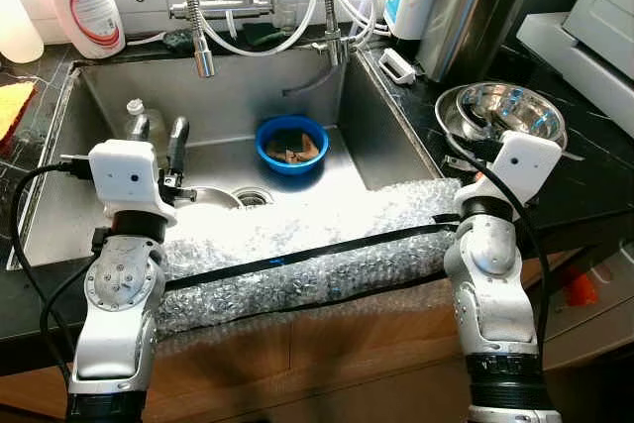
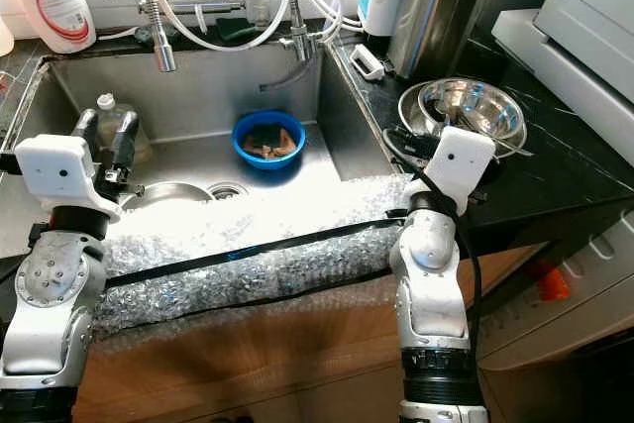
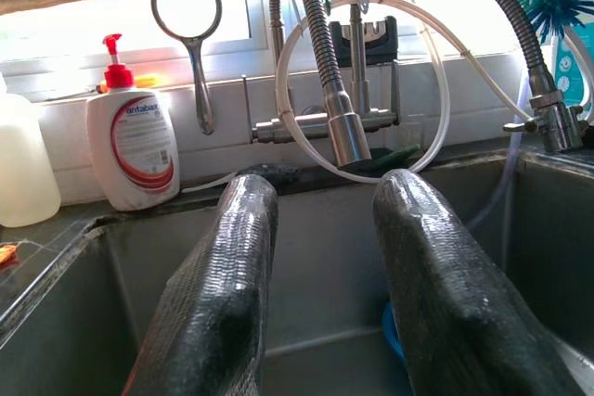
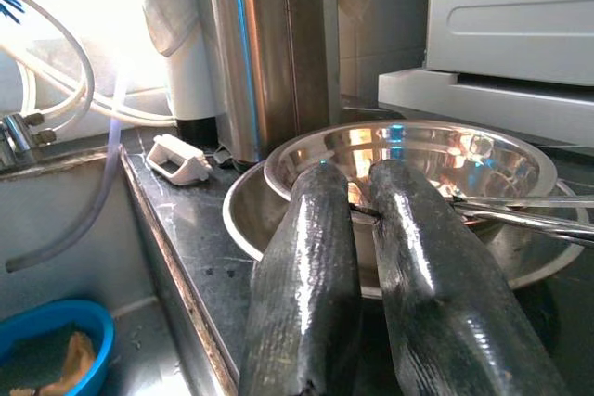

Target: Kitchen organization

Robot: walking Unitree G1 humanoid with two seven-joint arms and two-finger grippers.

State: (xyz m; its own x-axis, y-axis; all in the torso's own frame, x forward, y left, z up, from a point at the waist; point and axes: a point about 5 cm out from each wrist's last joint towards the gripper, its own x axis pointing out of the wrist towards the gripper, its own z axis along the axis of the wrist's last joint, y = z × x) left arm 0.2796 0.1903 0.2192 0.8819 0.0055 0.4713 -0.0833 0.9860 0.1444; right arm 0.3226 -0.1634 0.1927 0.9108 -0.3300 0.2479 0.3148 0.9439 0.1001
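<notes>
A strip of clear bubble wrap point(image 1: 297, 260) crossed by a black band lies along the near edge of the stainless steel sink point(image 1: 391, 131). Just beyond it on the left, the left gripper point(image 1: 158, 131) hangs over the sink's left half with its two black fingers point(image 3: 218, 294) spread apart and nothing between them; a small clear bottle with a white cap point(image 1: 134, 116) stands just beside them. On the right, the right gripper point(image 4: 357, 201) reaches over the black counter to the stacked shiny steel bowls point(image 1: 500, 111), its fingers point(image 4: 306, 275) nearly pressed together at the bowls' near rim, with thin metal utensils beside them. Mid-sink sits a round blue plastic bowl point(image 1: 291, 143) holding brown scraps. Farther back, a coiled-spring chrome tap point(image 1: 198, 22) rises, with a white soap bottle with a red pump point(image 1: 87, 7) at the far left.
</notes>
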